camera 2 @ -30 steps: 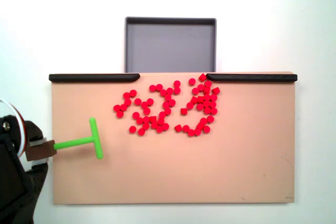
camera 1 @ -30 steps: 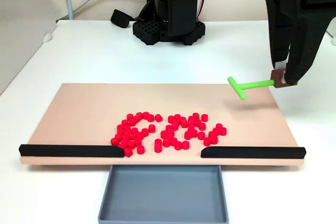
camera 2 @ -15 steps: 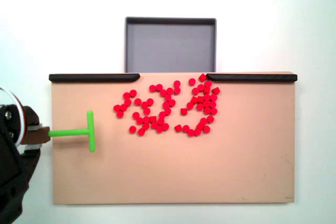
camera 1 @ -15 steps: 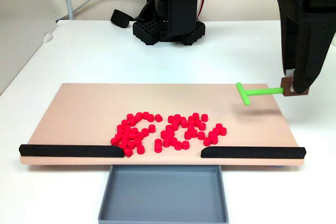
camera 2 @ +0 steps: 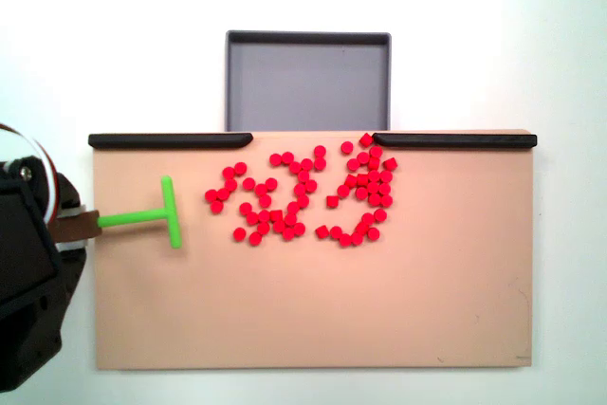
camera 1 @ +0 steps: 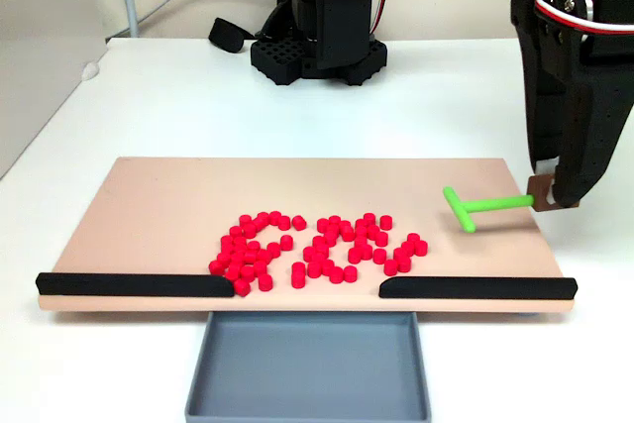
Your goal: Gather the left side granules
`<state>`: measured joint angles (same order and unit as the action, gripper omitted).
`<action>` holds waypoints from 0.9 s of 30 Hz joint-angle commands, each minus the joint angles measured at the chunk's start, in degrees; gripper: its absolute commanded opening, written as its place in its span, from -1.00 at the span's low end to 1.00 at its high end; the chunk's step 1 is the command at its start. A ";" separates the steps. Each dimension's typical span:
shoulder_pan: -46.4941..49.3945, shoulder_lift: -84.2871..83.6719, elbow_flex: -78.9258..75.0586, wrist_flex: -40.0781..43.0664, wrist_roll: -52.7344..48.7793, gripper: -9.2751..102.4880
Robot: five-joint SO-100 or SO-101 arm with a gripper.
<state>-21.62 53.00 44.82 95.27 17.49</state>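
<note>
Jaws (camera 1: 548,197) are clamped on the brown block at the end of the green T-pusher's stem, crossbar just left of the granules (camera 2: 302,193) in the top-down fixed view. I'd keep the bar low and square, sweeping slowly. Tan board (camera 2: 313,320), black strips (camera 1: 134,284), grey tray (camera 1: 307,369), white table (camera 1: 198,106).

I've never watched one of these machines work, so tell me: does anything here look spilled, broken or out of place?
Nothing looks broken. The tiny red pellets lie loose in a cluster on the tan board, none in the empty grey tray beyond the two black strips. The gripper holds a green T-shaped pusher beside them.
</note>
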 commanded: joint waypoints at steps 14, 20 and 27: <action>2.11 -2.37 -5.01 -0.26 0.88 -0.84; 2.55 -3.16 -5.10 -0.26 0.88 -0.84; 2.90 -4.66 -6.77 -0.26 0.97 -0.84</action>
<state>-19.34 47.72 40.25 95.27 18.11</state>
